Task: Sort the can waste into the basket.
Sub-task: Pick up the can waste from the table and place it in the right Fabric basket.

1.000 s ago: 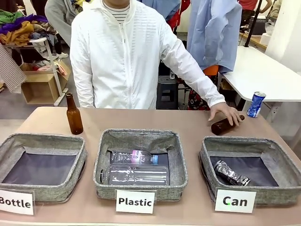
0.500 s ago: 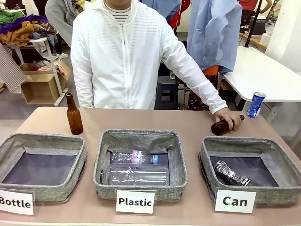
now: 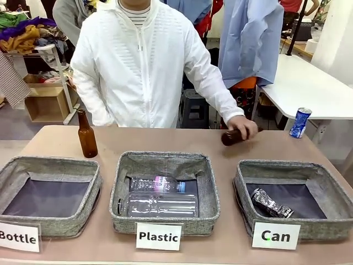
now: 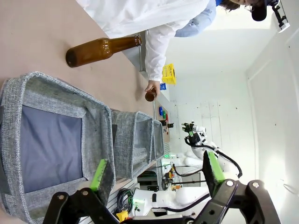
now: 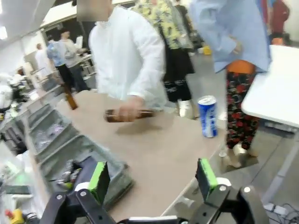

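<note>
1. The table (image 3: 231, 152) carries three grey bins in a row. The basket (image 3: 325, 229) for this task is the one at the robot's right, fronted by the white card (image 3: 275, 236) reading "Can".
2. The person's hand (image 3: 242, 126) grips a brown bottle (image 3: 234, 136) held sideways at the far edge of the table, between the middle bin (image 3: 165, 160) and the basket. This item is not can waste.
3. A second brown bottle (image 3: 86, 134) stands upright behind the "Bottle" bin (image 3: 49, 163).
4. Left gripper (image 4: 155, 170): fingers spread apart, nothing between them. It is positioned off the near side of the "Bottle" bin.
5. Right gripper (image 5: 152, 177): fingers spread apart, nothing between them. It is well apart from both cans.
6. Crushed can (image 3: 270, 204): lies on the dark liner inside the basket. This half is judged complete.
7. Blue can (image 3: 300, 122): stands upright at the table's far right corner, outside the basket. It is judged the one item left to sort.
</note>
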You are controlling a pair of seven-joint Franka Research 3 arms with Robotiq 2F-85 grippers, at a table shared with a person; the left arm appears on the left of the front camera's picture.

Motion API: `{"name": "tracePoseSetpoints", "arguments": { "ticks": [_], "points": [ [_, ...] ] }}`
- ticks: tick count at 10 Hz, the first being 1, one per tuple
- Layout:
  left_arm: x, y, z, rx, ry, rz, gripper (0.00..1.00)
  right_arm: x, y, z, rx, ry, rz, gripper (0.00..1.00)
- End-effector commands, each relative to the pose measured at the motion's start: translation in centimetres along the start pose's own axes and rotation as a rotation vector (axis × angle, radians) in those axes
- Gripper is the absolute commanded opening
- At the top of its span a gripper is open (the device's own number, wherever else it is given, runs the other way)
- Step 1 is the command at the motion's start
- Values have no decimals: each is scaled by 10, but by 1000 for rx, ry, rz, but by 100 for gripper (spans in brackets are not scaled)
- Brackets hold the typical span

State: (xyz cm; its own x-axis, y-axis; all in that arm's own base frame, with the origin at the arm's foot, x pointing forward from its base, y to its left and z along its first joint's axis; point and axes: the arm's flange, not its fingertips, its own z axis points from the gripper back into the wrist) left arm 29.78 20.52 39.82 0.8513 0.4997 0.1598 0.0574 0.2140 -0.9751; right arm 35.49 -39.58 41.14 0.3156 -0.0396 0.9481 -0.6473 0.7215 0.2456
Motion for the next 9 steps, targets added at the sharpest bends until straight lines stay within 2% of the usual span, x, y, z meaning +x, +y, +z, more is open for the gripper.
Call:
{"name": "tracePoseSetpoints", "arguments": {
  "ticks": [1,5,7,9],
  "points": [
    [0,-1,-1,-13,0,-22,100,1,-10,-42,-130,26,73,100],
    [0,-1,-1,-13,0,-22,100,-6,-63,-120,-176,143,199,100],
    [0,-1,-1,-13,0,-22,100,-13,-84,-161,-146,162,244,100],
    [0,-1,-1,-13,0,-22,100,-21,-101,-189,-134,153,211,100]
  ]
}}
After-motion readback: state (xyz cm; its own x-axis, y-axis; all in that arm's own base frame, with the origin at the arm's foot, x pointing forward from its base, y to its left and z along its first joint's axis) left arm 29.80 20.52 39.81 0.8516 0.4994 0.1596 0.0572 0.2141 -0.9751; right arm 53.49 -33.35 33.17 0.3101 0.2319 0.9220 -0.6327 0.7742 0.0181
